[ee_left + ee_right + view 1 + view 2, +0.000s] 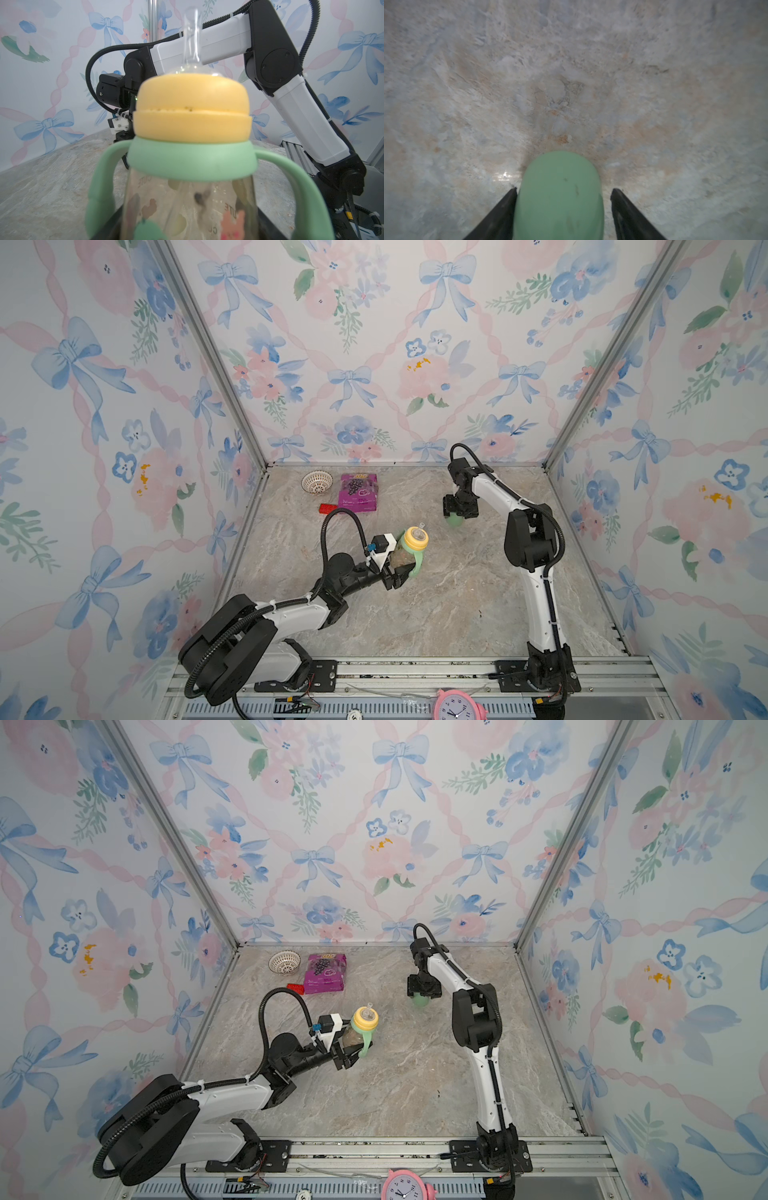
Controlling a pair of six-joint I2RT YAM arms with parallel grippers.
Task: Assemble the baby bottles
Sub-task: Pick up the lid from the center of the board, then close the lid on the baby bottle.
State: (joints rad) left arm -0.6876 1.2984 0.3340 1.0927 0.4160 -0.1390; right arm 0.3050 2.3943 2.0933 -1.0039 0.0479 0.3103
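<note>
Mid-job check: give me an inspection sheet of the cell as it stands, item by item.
Surface: marble-pattern tabletop, no spills seen.
Job's things: baby bottle tilted, yellow ring and clear nipple fitted above mint collar; mint dome cap apart, right of it on the tabletop.
Clutter: white perforated bowl, purple packet, red block at far left corner; pink clock beyond front rail.
Grippers: left gripper shut on the bottle body; right gripper open, straddling the cap, one finger touching, a gap at the other.
Cables: black conduit loops on each arm; loose wires by front rail.
Surroundings: floral wallpaper walls; metal posts at the corners.
</note>
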